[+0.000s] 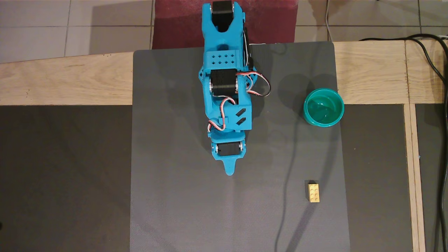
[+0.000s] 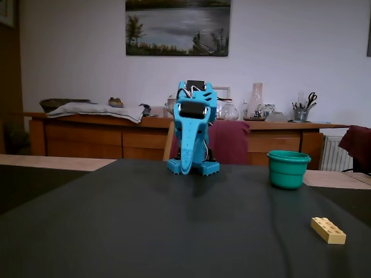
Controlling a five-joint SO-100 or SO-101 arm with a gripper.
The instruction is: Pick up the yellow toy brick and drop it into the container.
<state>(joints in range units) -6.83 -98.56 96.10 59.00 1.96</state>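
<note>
The yellow toy brick (image 1: 313, 193) lies flat, studs up, on the grey mat at the lower right of the overhead view; in the fixed view it (image 2: 328, 230) sits at the front right. The teal-green container (image 1: 305, 108) stands upright and looks empty at the mat's right edge, well beyond the brick; it also shows in the fixed view (image 2: 288, 172). My blue gripper (image 1: 230, 170) is folded down near the mat's middle, tip pointing down, fingers together and holding nothing. It is far to the left of the brick and the cup, and shows in the fixed view (image 2: 185, 169).
A grey mat (image 1: 175, 182) covers the dark table, which has a wooden frame (image 1: 63, 80). A black cable (image 1: 434, 70) runs along the right edge. A wooden sideboard (image 2: 104, 136) with clutter stands behind the table in the fixed view.
</note>
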